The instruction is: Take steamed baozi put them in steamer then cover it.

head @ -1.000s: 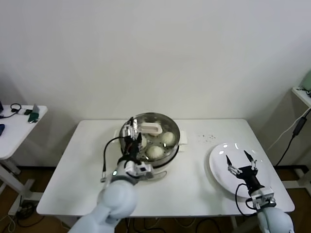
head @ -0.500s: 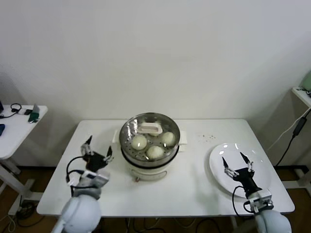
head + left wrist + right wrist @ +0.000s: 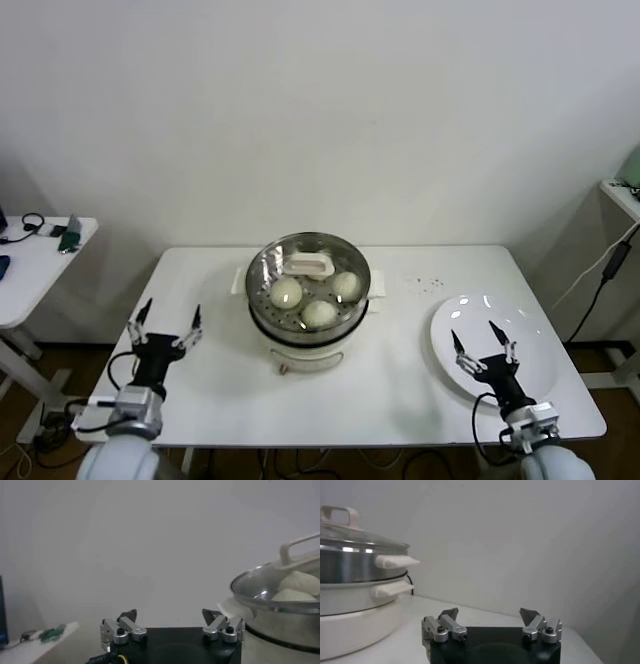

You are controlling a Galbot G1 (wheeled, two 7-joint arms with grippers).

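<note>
the steamer (image 3: 308,300) sits mid-table under the cover (image 3: 308,268), well apart from both empty, spread grippers: left gripper (image 3: 166,326) near left, right gripper (image 3: 479,347) over the plate (image 3: 535,335). three baozi (image 3: 319,313) show inside.

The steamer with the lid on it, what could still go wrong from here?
The glass lid covers the steamer with three baozi visible inside; a fourth, if any, can't be made out. The empty white plate lies close to the table edge, right under the open right gripper, so a careless move might nudge it. The open left gripper hovers clear.
</note>
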